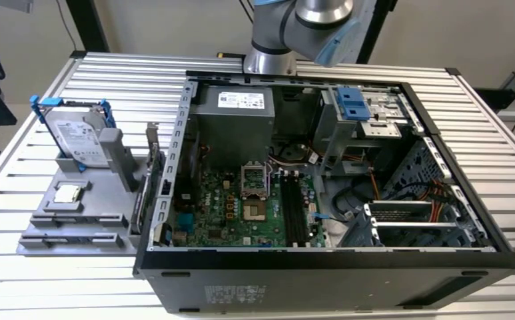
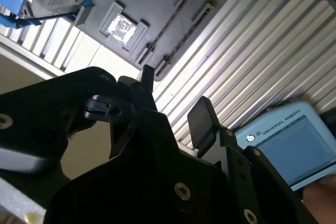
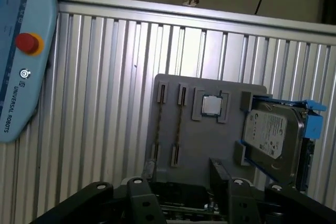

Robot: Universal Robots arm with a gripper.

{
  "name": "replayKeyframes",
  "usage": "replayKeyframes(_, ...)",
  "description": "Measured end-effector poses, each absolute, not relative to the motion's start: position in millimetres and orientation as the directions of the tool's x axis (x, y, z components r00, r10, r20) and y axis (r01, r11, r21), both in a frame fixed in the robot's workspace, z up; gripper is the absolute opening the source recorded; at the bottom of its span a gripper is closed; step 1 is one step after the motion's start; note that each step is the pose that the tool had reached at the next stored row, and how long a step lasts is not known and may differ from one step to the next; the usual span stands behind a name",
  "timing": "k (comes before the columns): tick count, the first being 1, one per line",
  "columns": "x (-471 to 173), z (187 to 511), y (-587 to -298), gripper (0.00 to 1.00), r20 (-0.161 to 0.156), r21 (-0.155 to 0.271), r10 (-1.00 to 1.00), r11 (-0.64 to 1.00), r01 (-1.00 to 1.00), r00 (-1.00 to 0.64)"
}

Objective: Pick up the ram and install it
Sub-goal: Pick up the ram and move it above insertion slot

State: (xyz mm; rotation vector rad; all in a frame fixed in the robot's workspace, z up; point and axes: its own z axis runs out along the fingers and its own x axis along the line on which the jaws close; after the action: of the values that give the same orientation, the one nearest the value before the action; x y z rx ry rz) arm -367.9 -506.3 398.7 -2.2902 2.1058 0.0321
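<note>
First wrist view: blue pendant cut off at edge; ram edge-on, thin dark strip standing in grey tray, hard to make out; pincer spread apart, empty, tips partly cropped. Ribbed metal bench underneath.

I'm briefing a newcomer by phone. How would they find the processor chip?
On the exterior view's left, a grey tray sits beside the computer case. The processor chip lies in it, beside the upright hard drive: the only small, square, silver piece.

Silver arm with pale-blue caps; black, seemingly screw-studded tool.
</note>
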Motion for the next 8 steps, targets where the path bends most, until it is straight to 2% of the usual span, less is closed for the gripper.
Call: replayKeyframes(8,-368.0,396.4,-506.4,1.00,-0.036,-0.008,-0.998,-0.045,-0.999,0.046)
